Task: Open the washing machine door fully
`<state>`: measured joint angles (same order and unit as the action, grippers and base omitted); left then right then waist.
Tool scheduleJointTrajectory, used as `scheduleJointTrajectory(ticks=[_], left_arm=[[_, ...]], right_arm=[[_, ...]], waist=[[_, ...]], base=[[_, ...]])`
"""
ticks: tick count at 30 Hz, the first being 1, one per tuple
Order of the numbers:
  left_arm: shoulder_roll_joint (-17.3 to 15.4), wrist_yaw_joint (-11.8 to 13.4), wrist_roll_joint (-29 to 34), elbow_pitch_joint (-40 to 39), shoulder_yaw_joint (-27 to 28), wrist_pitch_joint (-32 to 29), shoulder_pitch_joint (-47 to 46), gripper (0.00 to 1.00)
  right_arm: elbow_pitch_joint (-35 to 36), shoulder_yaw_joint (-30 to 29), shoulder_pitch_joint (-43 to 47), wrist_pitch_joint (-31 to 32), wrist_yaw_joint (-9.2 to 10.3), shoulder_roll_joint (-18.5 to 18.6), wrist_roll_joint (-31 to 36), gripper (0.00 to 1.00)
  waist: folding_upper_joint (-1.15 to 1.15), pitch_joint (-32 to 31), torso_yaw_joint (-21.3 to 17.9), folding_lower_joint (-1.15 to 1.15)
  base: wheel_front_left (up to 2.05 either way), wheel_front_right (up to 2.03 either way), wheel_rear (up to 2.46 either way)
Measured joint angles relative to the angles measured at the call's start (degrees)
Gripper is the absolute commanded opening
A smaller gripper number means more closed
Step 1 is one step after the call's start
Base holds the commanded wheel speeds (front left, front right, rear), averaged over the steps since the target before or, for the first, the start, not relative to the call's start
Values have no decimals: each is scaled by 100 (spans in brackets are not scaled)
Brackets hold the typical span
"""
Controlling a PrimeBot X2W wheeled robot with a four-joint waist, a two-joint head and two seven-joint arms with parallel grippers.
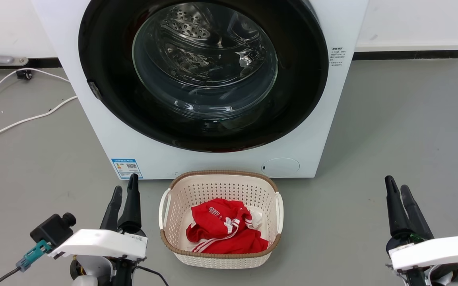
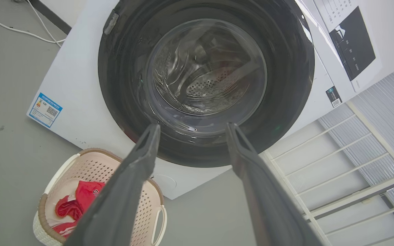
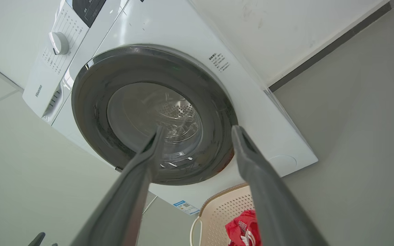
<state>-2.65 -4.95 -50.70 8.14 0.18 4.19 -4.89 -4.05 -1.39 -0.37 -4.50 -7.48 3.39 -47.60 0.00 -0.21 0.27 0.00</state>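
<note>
**Task state: door closed, opening not yet begun.**

The washing machine is standing against the wall and taking up the upper middle of the head view, with its white front facing the robot. The washing machine door is sitting shut, flush against that front, and the steel drum is showing through its glass bowl. No gap is showing along the black rim in any of the three views. The opening is therefore being judged as not yet begun, so the whole swing is remaining to be done.

A cream laundry basket is standing on the floor just in front of the machine, below the door, and is holding a red garment.

The left gripper is hanging low, to the left of the basket and well apart from the door. Its two fingers are standing apart with nothing between them, as the left wrist view is showing. The right gripper is hanging low at the right, likewise well apart from the door, with its fingers spread and empty.

A small grey tab is sitting on the door's left rim. It is probably the place for pulling, though the views are not making that clear.

Remaining steps, as judged: reaching the rim, releasing the catch, and swinging the door out to its full travel.
</note>
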Motion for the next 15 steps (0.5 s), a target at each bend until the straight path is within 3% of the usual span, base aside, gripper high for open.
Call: scheduleJointTrajectory(ticks=[15], left_arm=[[-4,119,1340,60,-193,257,0,100]], right_arm=[[100,52,101,-257,-1,-18,1310,100]], waist=[[0,-22,0,0]], base=[[0,0,0]])
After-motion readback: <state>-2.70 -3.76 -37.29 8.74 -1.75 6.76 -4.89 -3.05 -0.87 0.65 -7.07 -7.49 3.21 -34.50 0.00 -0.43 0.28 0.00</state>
